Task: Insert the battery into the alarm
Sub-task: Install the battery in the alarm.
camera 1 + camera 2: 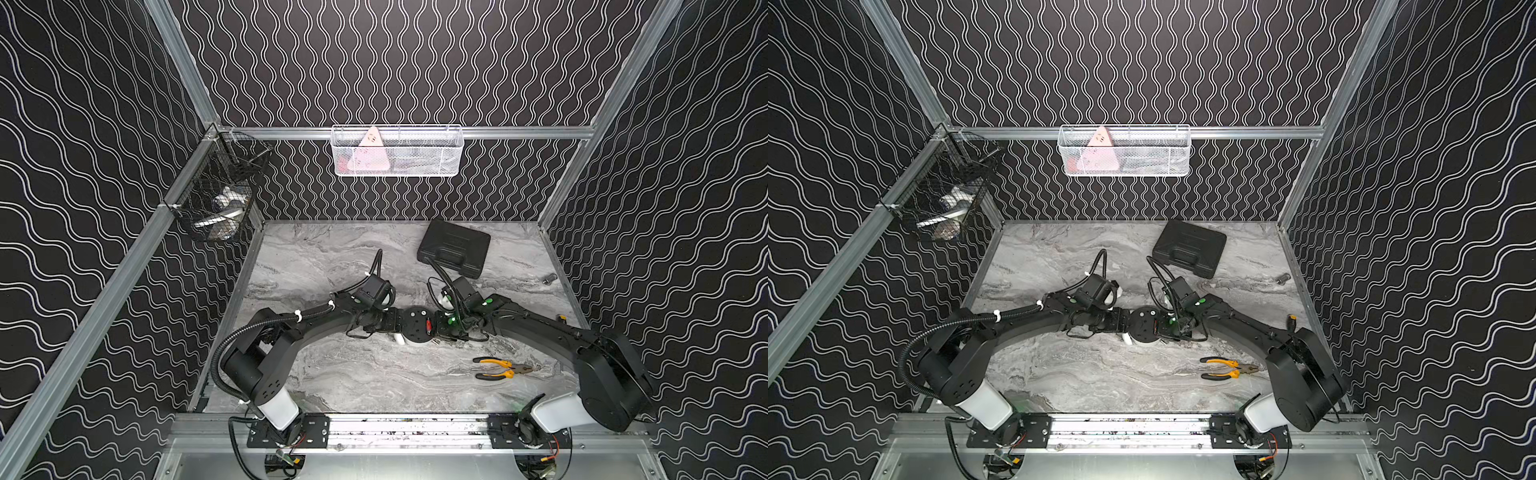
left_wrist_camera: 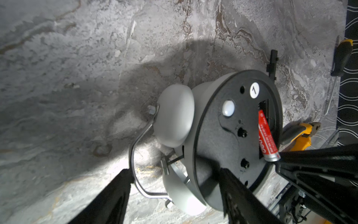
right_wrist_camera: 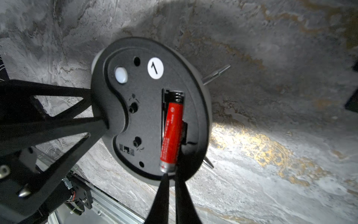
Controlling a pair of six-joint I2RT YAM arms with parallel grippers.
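**A:** Closest in is the left gripper (image 2: pixel 174 170). Its black fingers stand wide apart, straddling one bell and the wire handle of the round white twin-bell alarm clock (image 2: pixel 217 135). Is that a hold?

**B:** Not a clamp that I can see. One finger lies against the rim of the round black back panel (image 3: pixel 143 116), so it looks more like a brace. The clock lies face down in the middle of the grey marble-patterned desk (image 1: pixel 332 374), towards the front edge, between the two arms.

**A:** And the small red cylindrical battery (image 3: pixel 172 133)?

**B:** It is in the panel's slot, but only half home, I think. Its far end sits at the coil spring (image 3: pixel 177 97), and its silvery end rides up over the slot's near wall.

**A:** The right gripper (image 3: pixel 171 172)?

**B:** Its fingers are all but together with nothing between them, and the tips seem to touch that silvery end.

**A:** So what makes the push go well?

**B:** Push along the battery first to squeeze the spring, then down, so the raised end drops past the wall. Pressing straight down would likely tip it out. The left fingers should brace the opposite rim, or the clock may slide. The yellow-handled pliers (image 1: pixel 498 368), towards the front right corner, lie well clear.
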